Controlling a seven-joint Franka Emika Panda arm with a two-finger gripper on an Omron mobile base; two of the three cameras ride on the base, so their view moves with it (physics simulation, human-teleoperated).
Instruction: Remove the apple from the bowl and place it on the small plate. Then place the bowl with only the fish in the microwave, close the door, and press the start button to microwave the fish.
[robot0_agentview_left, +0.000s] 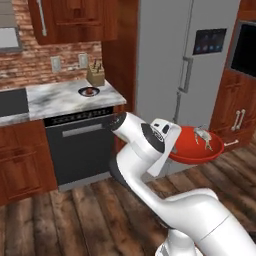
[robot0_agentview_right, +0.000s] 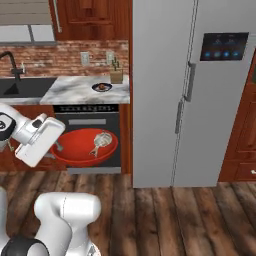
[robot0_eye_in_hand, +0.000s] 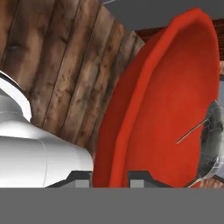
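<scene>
The gripper (robot0_eye_in_hand: 109, 177) is closed on the near rim of the bowl (robot0_agentview_left: 192, 147), with one finger on each side of the thin red wall, and carries it clear of any surface, above the wooden floor in front of the refrigerator (robot0_agentview_left: 175, 55). The fish (robot0_agentview_left: 204, 137) lies inside the bowl on the side away from the grip; in the right base view it (robot0_agentview_right: 100, 141) rests against the inner slope toward the far rim. The apple (robot0_agentview_left: 89, 90) sits on the small plate (robot0_agentview_left: 89, 93) on the marble counter (robot0_agentview_left: 55, 97), near the counter's right edge and just in front of the knife block (robot0_agentview_left: 95, 75). The bowl is judged rigid, light and smooth-walled; a single pinch at one rim point leaves the load hanging out to one side, so the bowl can pivot in the grip if accelerated sharply. The fish is loose, probably slick, and free to slide on the curved interior; the bowl should be kept level during transport. The rim is the only practical hold, since the body is much wider than the finger gap. The dark appliance (robot0_agentview_left: 244, 50) at the upper right edge of the left base view may be the microwave; this cannot be confirmed.
</scene>
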